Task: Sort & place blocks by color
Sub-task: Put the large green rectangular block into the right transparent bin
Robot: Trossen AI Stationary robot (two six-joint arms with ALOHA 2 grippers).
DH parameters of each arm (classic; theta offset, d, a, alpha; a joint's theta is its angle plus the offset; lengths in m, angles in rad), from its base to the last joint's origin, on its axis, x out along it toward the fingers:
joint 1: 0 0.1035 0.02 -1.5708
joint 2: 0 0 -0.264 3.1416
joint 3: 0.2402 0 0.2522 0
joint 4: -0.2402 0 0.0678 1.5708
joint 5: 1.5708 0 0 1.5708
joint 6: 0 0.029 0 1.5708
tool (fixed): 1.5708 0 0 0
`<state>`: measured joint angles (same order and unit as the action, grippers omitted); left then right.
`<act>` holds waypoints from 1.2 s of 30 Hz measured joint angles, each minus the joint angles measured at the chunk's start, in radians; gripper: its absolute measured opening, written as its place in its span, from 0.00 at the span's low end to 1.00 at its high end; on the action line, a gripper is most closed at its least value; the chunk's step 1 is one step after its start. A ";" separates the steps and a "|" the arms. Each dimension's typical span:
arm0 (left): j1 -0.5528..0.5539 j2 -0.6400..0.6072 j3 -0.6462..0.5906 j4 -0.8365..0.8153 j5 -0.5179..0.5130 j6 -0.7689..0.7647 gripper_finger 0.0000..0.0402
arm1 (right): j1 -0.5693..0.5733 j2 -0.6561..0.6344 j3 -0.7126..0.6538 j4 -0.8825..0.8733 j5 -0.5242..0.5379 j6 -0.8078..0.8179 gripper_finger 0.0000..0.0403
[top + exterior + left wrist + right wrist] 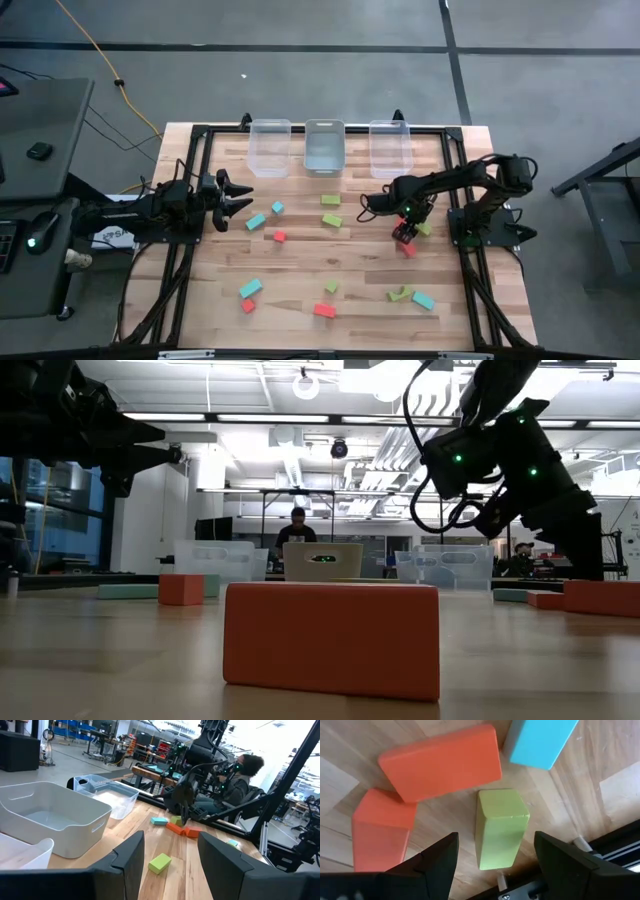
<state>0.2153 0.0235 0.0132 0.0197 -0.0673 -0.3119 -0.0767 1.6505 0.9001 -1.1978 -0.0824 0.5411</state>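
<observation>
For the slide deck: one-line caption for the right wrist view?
Open right pincer poised above a lime green block, beside two red-orange blocks and a light blue block.

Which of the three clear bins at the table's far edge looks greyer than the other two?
The middle bin. It looks grey-tinted, while the left bin and right bin look clear and pale.

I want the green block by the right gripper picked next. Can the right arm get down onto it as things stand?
Probably yes. The right gripper hangs open right over the green block, nothing above it. A red bar and a red cube lie close on one side, so that finger has little room.
</observation>
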 joint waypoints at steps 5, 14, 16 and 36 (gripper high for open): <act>0.000 0.000 0.000 0.000 0.000 0.000 0.40 | -0.009 0.000 -0.012 0.025 -0.007 -0.003 0.63; 0.000 0.000 0.000 0.000 0.000 0.000 0.40 | 0.004 -0.003 -0.143 0.050 -0.052 0.042 0.62; 0.000 0.000 0.000 0.000 0.000 0.000 0.40 | 0.006 -0.003 -0.147 0.054 -0.053 0.038 0.62; 0.000 0.000 0.000 0.000 0.000 0.000 0.40 | -0.019 -0.003 -0.090 0.083 -0.032 0.007 0.40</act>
<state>0.2153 0.0232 0.0132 0.0196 -0.0673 -0.3119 -0.0956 1.6474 0.8101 -1.1151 -0.1143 0.5480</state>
